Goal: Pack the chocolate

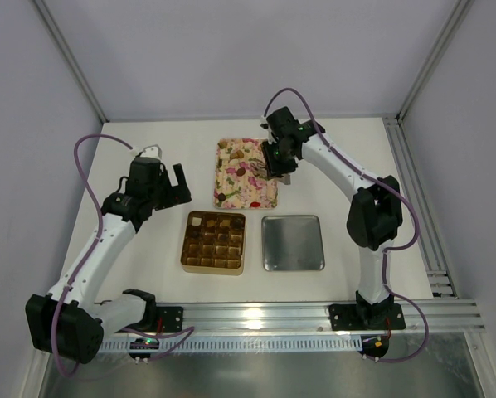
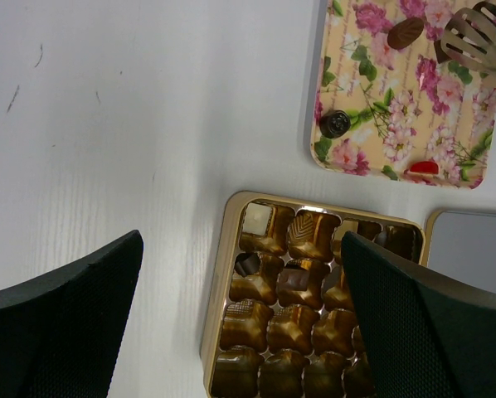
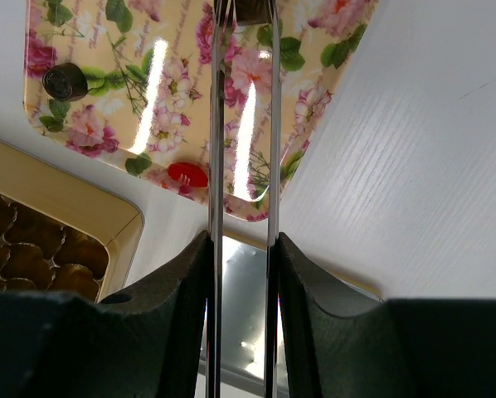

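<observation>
White table [image 1: 161,249] between pale grey walls [image 1: 231,50], aluminium rails [image 1: 273,313]

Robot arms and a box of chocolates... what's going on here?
The right hand grips metal tongs, their tips over the flowered tray, where loose chocolates lie. The gold box nearby is only partly filled. The left hand hangs open near the box, holding nothing.

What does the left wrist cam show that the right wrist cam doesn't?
Left wrist only: the open left gripper, a cream-white piece in the gold box, and an oval brown chocolate on the floral tray.
Right wrist only: the right gripper shut on the tongs.
Both: floral tray, round dark chocolate, red piece, gold box, tongs, silver lid.
</observation>
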### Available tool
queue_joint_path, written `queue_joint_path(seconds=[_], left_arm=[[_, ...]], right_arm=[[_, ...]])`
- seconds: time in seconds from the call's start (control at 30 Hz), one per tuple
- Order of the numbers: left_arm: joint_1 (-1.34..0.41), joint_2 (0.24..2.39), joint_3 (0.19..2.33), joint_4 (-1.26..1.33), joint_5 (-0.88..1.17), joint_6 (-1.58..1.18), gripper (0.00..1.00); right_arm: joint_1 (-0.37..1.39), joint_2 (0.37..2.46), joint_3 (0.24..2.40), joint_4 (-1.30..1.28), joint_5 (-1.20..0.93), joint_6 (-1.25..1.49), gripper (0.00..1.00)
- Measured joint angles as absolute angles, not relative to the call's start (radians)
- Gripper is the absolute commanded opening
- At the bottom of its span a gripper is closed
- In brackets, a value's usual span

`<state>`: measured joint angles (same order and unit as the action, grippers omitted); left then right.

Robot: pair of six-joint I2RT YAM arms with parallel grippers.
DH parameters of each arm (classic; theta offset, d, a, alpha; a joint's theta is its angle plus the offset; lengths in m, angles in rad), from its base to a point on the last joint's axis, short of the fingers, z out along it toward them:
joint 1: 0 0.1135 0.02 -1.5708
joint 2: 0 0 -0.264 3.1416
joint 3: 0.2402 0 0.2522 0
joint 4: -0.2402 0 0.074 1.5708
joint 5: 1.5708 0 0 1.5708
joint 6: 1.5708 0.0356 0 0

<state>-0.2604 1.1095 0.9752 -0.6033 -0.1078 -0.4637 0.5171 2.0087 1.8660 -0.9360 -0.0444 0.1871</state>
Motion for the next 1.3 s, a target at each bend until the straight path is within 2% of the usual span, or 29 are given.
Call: queue_joint_path(seconds=[0.07, 0.6, 0.93, 1.3], left_arm=[[-0.260, 1.108, 0.975, -0.603, -0.108, -0.464, 1.00], [-0.260, 1.106, 0.975, -0.604, -0.107, -0.464, 1.00], [-0.260, 1.106, 0.975, -0.604, -0.108, -0.464, 1.00], [-0.260, 1.102, 0.975, -0.604, -0.107, -0.464, 1.00]], right_arm=[[0.521, 2.009, 1.866, -0.937, -0.044, 0.187, 0.41], [0.542, 2.009, 1.847, -0.953, -0.025, 0.179, 0.41], [0.542, 2.009, 1.844, -0.959, -0.024, 0.170, 0.31], [0.542, 2.007, 1.846, -0.968, -0.019, 0.167, 0.31]])
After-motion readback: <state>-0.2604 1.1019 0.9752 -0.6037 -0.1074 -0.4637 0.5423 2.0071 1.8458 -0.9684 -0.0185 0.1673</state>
